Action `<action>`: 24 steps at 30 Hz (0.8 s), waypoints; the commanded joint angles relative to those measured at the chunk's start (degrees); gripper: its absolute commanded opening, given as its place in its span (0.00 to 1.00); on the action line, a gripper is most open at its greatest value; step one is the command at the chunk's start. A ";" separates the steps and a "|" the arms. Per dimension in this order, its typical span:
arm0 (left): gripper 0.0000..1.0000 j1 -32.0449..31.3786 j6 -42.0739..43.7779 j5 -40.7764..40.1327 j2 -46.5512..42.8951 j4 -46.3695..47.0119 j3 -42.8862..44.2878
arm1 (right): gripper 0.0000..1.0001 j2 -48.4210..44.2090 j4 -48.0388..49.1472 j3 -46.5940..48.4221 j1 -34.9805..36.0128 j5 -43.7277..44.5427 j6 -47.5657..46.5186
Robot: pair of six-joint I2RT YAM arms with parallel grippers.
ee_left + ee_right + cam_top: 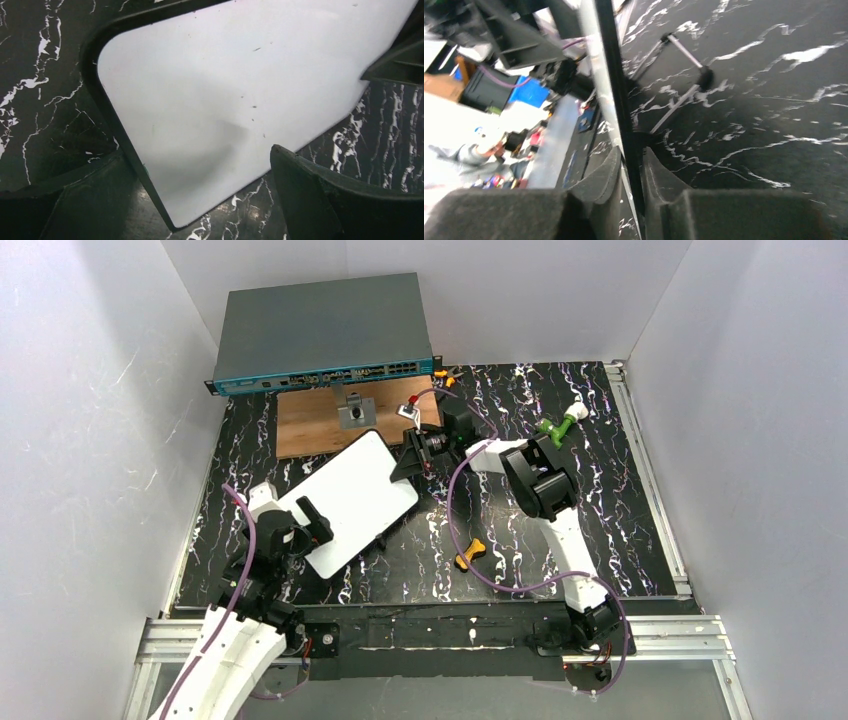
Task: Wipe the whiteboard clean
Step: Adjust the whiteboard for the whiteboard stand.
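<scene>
The whiteboard (355, 495) is held slanted above the black marbled table, white with a thin black rim. Its face (225, 90) shows only a few small dark specks. My right gripper (415, 455) is at the middle of the board's right short edge. In the right wrist view the board's rim (611, 100) runs edge-on between the two pads, and the right gripper (631, 152) is shut on it. My left gripper (318, 525) hangs over the board's near left end. In the left wrist view it is open (197, 152), its fingers on either side of a rounded corner, holding nothing.
A grey network switch (325, 330) stands at the back, with a brown wooden panel (310, 430) and a metal fitting (355, 412) in front of it. A green and white tool (560, 425) lies at the back right. An orange-handled tool (470, 553) lies near the front.
</scene>
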 commanded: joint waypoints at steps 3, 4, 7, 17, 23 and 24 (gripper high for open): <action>1.00 4.75 1.46 11.08 -0.82 4.44 -3.18 | 0.01 4.54 37.15 1.42 -0.08 -6.44 29.39; 1.00 5.55 1.72 11.66 -0.79 4.36 -3.24 | 0.01 5.03 41.32 1.42 -0.15 -6.65 32.72; 0.99 7.50 2.86 12.95 -0.65 4.16 -2.97 | 0.01 5.62 51.60 0.13 -0.54 -6.36 39.64; 1.00 11.49 6.33 22.33 4.87 9.27 -0.69 | 0.01 -0.61 55.18 -10.12 -2.10 -0.48 37.53; 0.99 11.50 10.29 15.42 3.53 0.93 6.53 | 0.01 -5.29 55.11 -12.47 -2.06 2.34 37.68; 0.99 11.50 10.28 14.58 3.30 -0.26 7.16 | 0.01 -6.01 55.16 -12.65 -2.10 2.78 37.89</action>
